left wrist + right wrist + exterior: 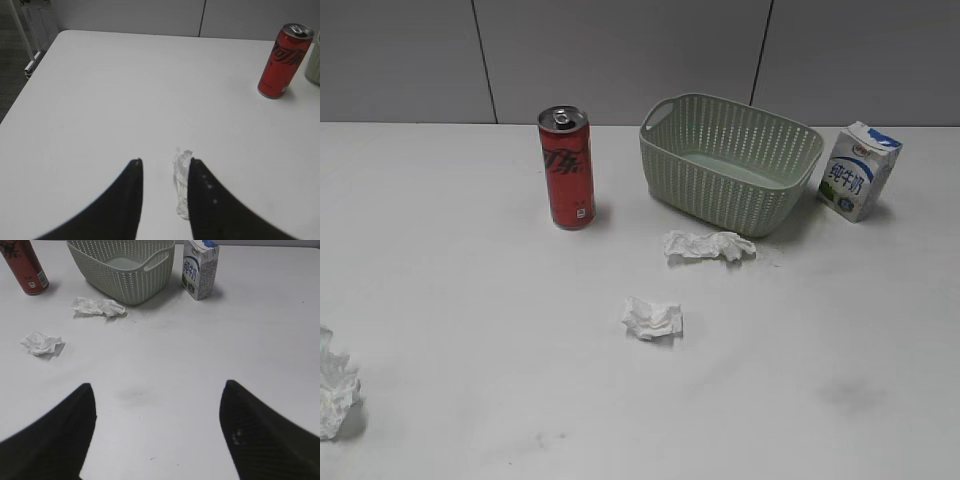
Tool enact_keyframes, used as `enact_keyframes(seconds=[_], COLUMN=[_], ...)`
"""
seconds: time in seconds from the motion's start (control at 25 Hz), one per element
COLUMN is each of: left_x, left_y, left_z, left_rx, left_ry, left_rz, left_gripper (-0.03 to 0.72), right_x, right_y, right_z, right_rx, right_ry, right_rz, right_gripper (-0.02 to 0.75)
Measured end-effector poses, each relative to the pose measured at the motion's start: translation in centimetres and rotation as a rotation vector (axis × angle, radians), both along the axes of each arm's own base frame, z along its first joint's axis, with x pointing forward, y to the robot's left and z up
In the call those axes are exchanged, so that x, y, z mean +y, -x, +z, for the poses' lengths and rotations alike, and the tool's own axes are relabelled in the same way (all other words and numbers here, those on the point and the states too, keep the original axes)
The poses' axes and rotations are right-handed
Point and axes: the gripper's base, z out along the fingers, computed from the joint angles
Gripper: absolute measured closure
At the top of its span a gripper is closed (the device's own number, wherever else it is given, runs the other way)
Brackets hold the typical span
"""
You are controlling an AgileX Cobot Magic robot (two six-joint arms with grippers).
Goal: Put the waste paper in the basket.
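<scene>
The left gripper (164, 162) has its jaws apart, a waste paper wad (182, 185) beside the right one. The right gripper (157, 386) is spread wide over the bare table (260, 330). Two wads (709, 245) (652, 318) lie before the basket (730, 163), not inside.

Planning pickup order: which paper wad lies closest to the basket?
The elongated wad just in front of the basket; the others lie farther out.
</scene>
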Motion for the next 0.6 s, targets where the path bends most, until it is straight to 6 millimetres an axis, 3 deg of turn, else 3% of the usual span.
enact_keyframes(seconds=[0.6], left_x=[0.0], left_y=[0.0], left_z=[0.0], left_rx=[0.0], left_ry=[0.0], left_rz=[0.0], left_gripper=[0.463], right_x=[0.0], right_y=[0.0], right_z=[0.01], right_rx=[-0.001], right_ry=[0.0], right_rz=[0.0], right_gripper=[0.155])
